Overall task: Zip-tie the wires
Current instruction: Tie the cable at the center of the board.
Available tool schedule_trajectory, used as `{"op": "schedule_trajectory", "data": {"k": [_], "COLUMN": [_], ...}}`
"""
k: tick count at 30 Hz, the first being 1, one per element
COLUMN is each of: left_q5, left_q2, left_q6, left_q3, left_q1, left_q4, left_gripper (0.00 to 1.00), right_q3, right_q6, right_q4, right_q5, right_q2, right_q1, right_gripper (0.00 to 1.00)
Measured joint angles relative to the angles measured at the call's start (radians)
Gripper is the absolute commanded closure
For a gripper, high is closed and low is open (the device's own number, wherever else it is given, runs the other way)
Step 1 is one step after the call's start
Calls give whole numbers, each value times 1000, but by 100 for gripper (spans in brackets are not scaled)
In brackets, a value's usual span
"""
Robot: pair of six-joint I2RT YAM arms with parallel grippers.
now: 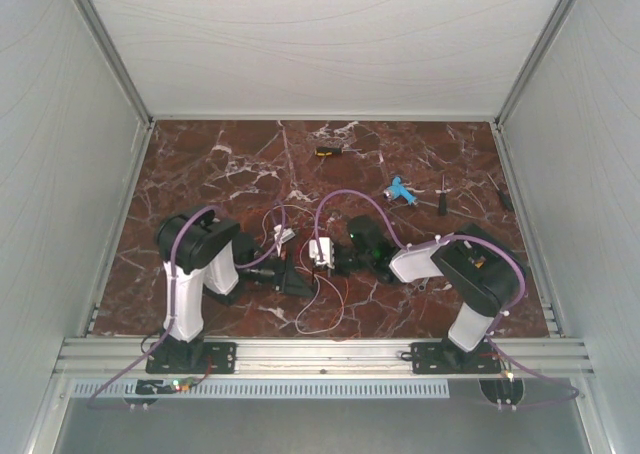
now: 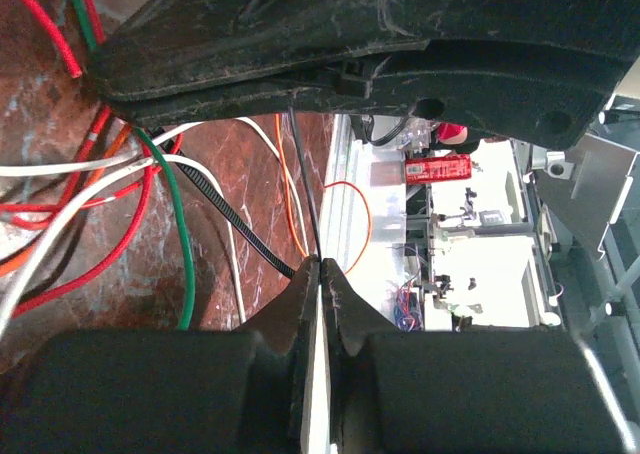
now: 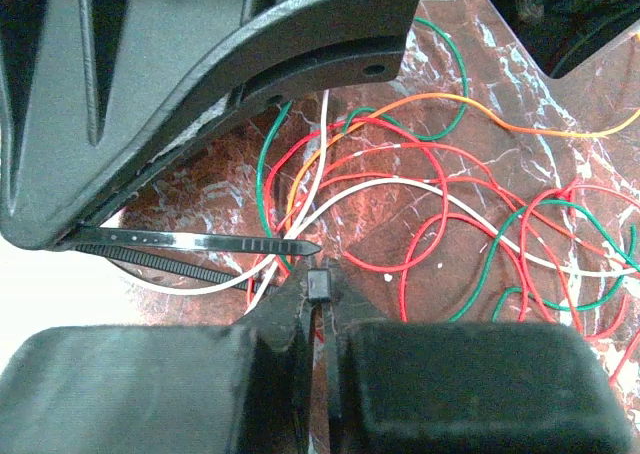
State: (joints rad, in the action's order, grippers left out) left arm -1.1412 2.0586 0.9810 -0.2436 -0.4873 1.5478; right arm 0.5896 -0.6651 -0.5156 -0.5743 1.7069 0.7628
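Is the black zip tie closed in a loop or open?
Open. On the zip tie, the pointed tip lies free beside the head, which the right hand pinches; it is not pushed through.

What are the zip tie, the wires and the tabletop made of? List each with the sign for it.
The zip tie: black plastic, probably nylon, with a glossy smooth face and fine moulded ridges.
The wires: smooth coloured plastic insulation that bends in loose loops. Any metal core is hidden.
The table: looks like dark red marble with white veins and a slight shine. It could be real stone or printed laminate.
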Motion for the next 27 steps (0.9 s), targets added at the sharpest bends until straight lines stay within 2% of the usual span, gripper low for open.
{"op": "schedule_trajectory", "data": {"k": [13, 27], "left_q5": [-1, 0], "left_q2": [-23, -41], "left_q6": [-21, -28], "left_q3": [-4, -3], "left_q1": [-32, -33], "left_q4": [1, 1], "left_gripper": [100, 100], "right_q3": [35, 46], "right_q6": [17, 24], "right_q4": [37, 56], "right_q5": [-74, -79], "right_q2": [21, 27], "right_q1": [-19, -19], "right_gripper": [100, 100]}}
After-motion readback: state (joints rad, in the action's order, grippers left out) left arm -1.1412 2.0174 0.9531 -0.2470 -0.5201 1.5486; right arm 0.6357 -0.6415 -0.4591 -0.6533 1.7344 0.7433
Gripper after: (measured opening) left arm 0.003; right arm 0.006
